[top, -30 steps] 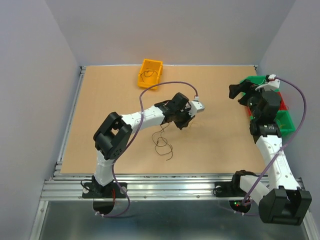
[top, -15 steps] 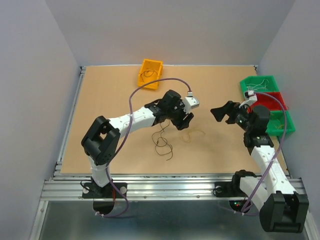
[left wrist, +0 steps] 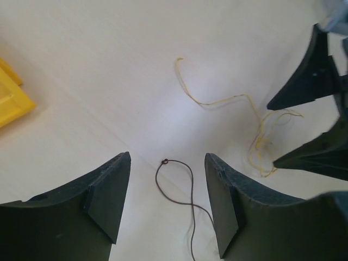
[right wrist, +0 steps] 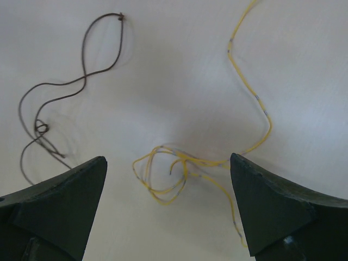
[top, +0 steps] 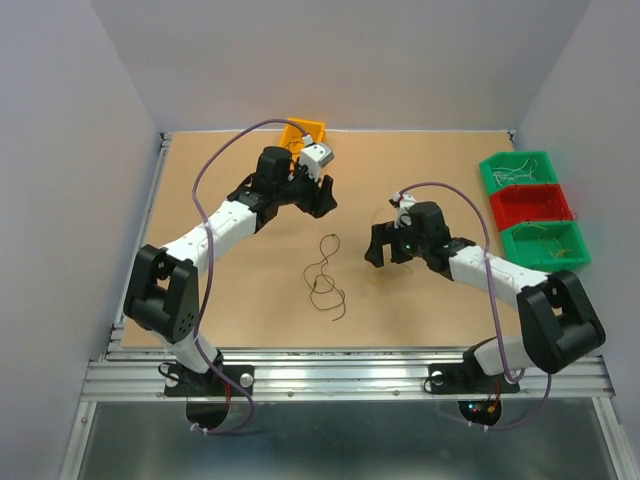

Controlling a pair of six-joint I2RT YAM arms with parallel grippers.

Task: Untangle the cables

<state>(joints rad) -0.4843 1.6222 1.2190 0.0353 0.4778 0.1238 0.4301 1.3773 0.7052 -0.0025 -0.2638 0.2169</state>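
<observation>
The left gripper (top: 322,198) stands spread and empty above the far middle of the table (top: 430,170), just on the near side of the orange bin (top: 300,131). Its arm stretches far and to the right from its base. The right gripper (top: 379,246) is also wide apart and holds nothing. It points down over the yellow cable (right wrist: 209,162), with its arm reaching left. The brown cable (top: 325,275) lies to the left, apart from the yellow one.
</observation>
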